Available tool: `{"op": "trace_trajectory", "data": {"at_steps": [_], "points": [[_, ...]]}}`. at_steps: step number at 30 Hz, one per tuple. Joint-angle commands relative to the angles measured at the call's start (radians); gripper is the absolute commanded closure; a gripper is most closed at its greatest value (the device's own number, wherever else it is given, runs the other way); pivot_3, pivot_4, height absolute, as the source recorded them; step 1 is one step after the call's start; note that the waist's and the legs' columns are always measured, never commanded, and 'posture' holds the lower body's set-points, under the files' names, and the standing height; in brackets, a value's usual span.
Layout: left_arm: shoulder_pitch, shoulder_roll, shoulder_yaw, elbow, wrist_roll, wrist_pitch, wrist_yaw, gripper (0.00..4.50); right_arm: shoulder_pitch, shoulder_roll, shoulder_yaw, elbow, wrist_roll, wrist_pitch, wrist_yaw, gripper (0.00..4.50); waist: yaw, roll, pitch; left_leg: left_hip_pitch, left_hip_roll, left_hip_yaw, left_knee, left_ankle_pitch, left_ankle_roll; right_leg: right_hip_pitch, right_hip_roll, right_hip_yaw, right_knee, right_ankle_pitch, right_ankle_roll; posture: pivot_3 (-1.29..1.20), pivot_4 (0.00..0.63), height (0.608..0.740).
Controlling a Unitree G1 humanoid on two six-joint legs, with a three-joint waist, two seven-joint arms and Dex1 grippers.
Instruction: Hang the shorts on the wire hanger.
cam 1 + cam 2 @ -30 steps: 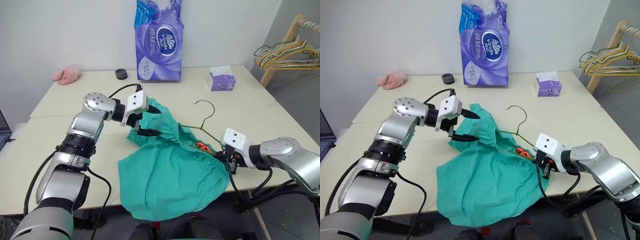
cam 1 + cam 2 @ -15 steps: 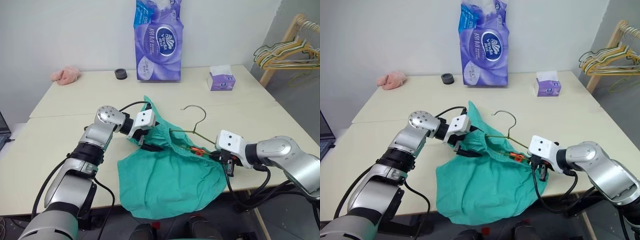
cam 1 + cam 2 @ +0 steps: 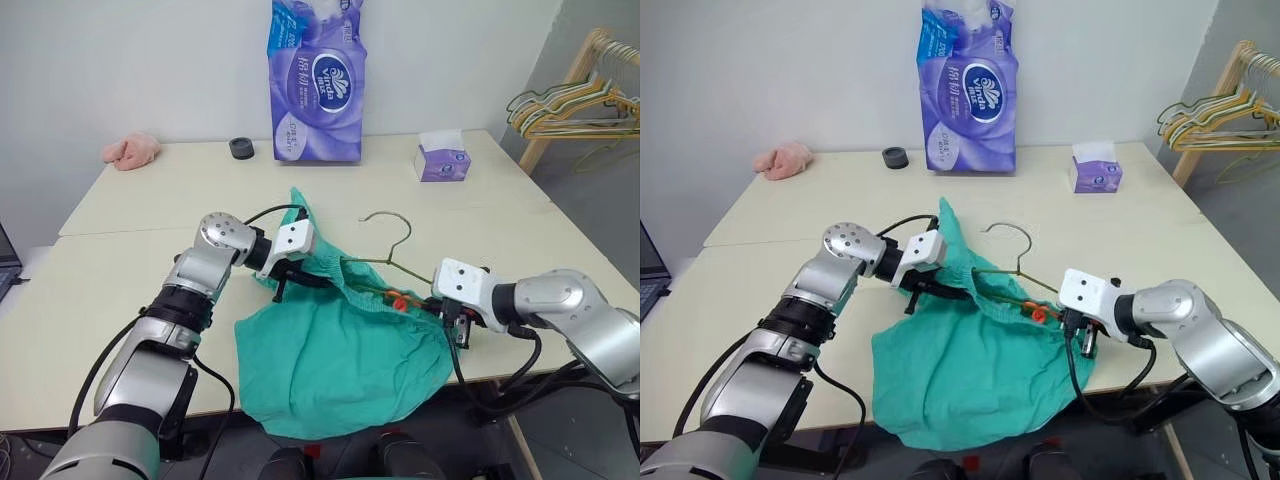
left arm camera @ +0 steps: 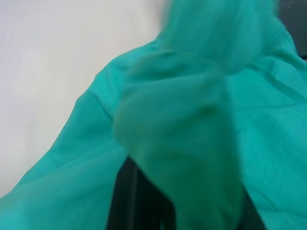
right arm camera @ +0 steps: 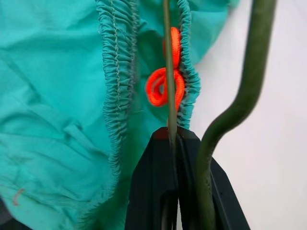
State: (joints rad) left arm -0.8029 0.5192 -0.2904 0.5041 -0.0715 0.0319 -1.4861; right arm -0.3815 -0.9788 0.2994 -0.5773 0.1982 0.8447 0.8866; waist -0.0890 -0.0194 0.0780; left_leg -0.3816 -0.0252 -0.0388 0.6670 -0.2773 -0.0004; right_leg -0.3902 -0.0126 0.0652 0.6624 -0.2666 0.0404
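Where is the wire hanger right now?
The wire hanger lies near the middle of the table, its hook sticking out beyond the shorts, with the right gripper pinching its wire beside the waistband.

Pale cream table [image 3: 120, 300], made of two tops pushed together with a seam running across. Along the far edge: pink cloth [image 3: 131, 150] at the left corner, small black roll of tape [image 3: 242, 148] beside an upright purple pack of tissue rolls [image 3: 317, 80], and a purple tissue box [image 3: 443, 160] further right. Nearer the front, teal-green shorts [image 3: 335, 355] spread over the top and drooping past the front edge, with the wire hanger [image 3: 395, 250] partly raised above their gathered waistband.
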Motion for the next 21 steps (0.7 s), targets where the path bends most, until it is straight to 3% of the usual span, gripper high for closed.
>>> {"op": "trace_trajectory", "data": {"at_steps": [1, 4, 8, 15, 19, 21], "points": [[-0.016, -0.004, 0.016, -0.015, 0.01, -0.003, 0.05, 4.35, -0.003, 0.001, 0.001, -0.062, 0.012, -0.093, 0.054, 4.5, 0.0, 0.0, 0.0, 0.0, 0.0, 0.0, 0.0, 0.0, 0.0, 0.0, 0.0, 0.0, 0.0, 0.0, 0.0, -0.14, 0.053, 0.74], [-0.01, 0.006, 0.013, -0.011, 0.021, -0.017, 0.05, 4.36, 0.006, -0.018, -0.004, -0.041, -0.025, -0.144, 0.06, 3.73, -0.001, 0.0, 0.0, 0.0, 0.0, 0.0, 0.0, 0.0, 0.0, 0.0, 0.0, 0.0, 0.0, 0.0, 0.0, -0.14, 0.049, 0.74], [-0.002, 0.022, 0.013, -0.003, 0.038, -0.034, 0.057, 4.38, 0.033, -0.064, -0.068, -0.014, -0.028, -0.181, 0.093, 2.36, 0.0, 0.0, 0.0, 0.0, 0.0, 0.0, 0.0, 0.0, 0.0, 0.0, 0.0, 0.0, 0.0, 0.0, 0.0, -0.14, 0.049, 0.74], [0.007, 0.038, 0.02, 0.011, 0.041, -0.037, 0.074, 4.5, 0.263, -0.209, -0.375, 0.117, -0.023, -0.216, 0.125, 0.03, 0.005, 0.0, 0.0, 0.0, 0.0, 0.0, 0.001, 0.0, 0.0, 0.001, 0.0, 0.0, 0.0, 0.0, 0.0, -0.14, 0.051, 0.74], [0.01, 0.041, 0.016, 0.015, 0.042, -0.039, 0.079, 4.5, 0.44, -0.171, -0.538, 0.137, -0.008, -0.202, 0.102, 0.03, 0.005, -0.001, 0.0, 0.0, 0.0, 0.0, 0.001, 0.0, 0.0, 0.001, 0.0, 0.0, 0.001, 0.0, 0.0, -0.15, 0.053, 0.74], [0.006, 0.04, 0.015, 0.024, 0.044, -0.043, 0.079, 4.5, 0.515, -0.068, -0.614, 0.08, 0.081, -0.123, 0.083, 0.03, 0.005, -0.001, -0.001, 0.0, 0.0, 0.0, 0.001, 0.0, 0.0, 0.001, 0.0, 0.0, 0.001, 0.0, 0.0, -0.15, 0.056, 0.74]]}}
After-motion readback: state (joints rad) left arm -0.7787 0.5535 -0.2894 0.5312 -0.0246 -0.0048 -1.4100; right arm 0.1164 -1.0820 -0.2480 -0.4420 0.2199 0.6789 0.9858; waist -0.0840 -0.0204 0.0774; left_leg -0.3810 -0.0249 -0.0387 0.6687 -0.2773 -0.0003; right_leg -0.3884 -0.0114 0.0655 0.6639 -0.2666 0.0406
